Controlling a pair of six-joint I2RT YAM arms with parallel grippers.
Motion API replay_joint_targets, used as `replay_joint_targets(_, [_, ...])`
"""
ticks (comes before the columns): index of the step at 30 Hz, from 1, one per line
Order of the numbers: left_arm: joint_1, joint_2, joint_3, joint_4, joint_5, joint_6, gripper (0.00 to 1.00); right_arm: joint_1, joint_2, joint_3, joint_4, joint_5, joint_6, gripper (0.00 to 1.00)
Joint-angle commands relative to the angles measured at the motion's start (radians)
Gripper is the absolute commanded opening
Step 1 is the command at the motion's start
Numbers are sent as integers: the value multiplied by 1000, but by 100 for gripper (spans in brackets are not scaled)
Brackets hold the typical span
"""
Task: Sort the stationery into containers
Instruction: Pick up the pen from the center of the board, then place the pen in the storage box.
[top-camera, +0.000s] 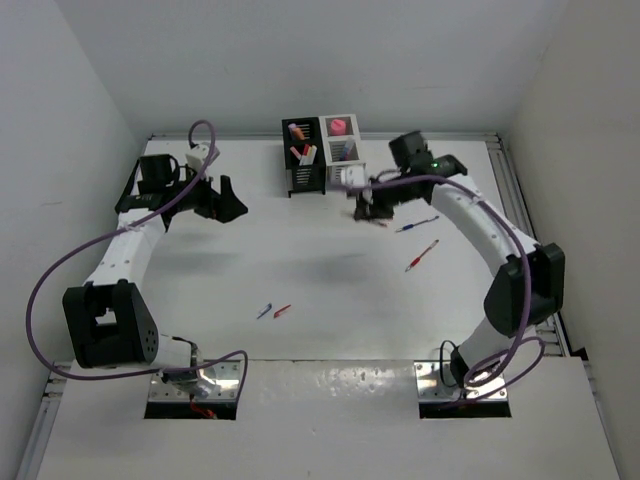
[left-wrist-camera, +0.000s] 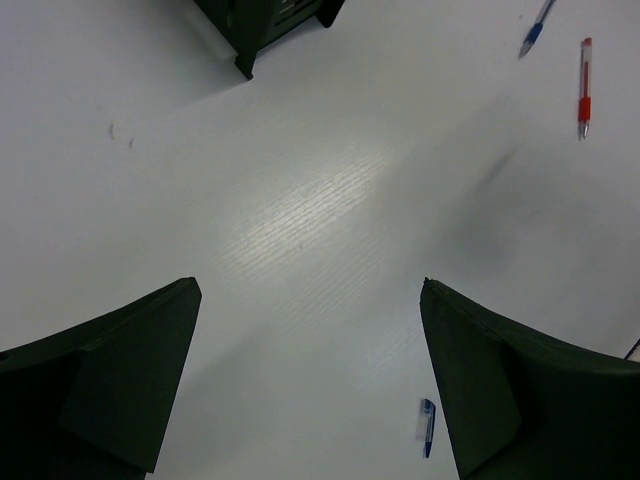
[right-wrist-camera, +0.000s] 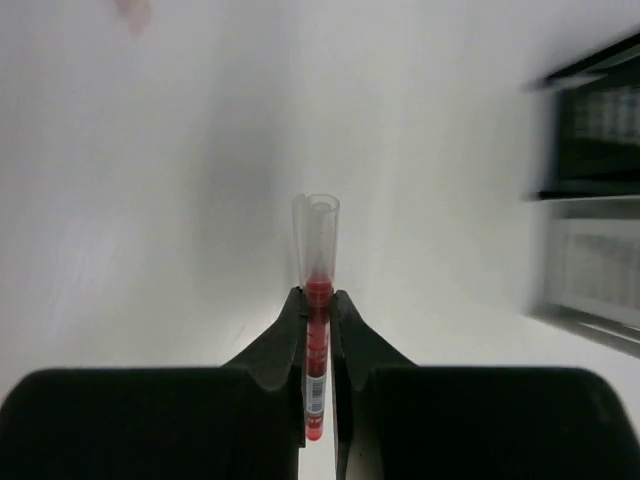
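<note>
**Right gripper clenched on a red pen, close beside the holders but not over them.**

The right gripper (right-wrist-camera: 318, 300) is closed on the red pen (right-wrist-camera: 318, 250), pinching it at its red end. The pen's long axis runs straight out along the fingers, vertical in the wrist frame, and its clear end points to the top of the frame, past the fingertips. In the overhead view this gripper sits right of centre in the upper half. The white holder (top-camera: 345, 155) lies near it to the upper left, with the black holder (top-camera: 308, 178) joined on beyond. The pen is not yet over either opening. Judgement: the right arm is the nearer one, and the pen would need tipping towards upright above an opening before release. The left gripper (left-wrist-camera: 310, 290) is spread wide and empty, further from the holders.
</note>
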Motion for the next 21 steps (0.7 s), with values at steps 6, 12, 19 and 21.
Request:
replay_joint_targets(6, [34,-39,-3,121,59,-58,98,-177,121,66,1300,-58,1340,0])
replay_joint_targets(12, [48,-39,-23,186,47,-95,98,-169,402,321,1538,143,1525,0])
replay_joint_targets(19, [71,-20,-12,152,38,-55,98,-145,552,418,1615,222,1579,0])
replay_joint_targets(21, [79,-7,-8,148,39,-50,98,-140,568,404,1618,222,1573,0])
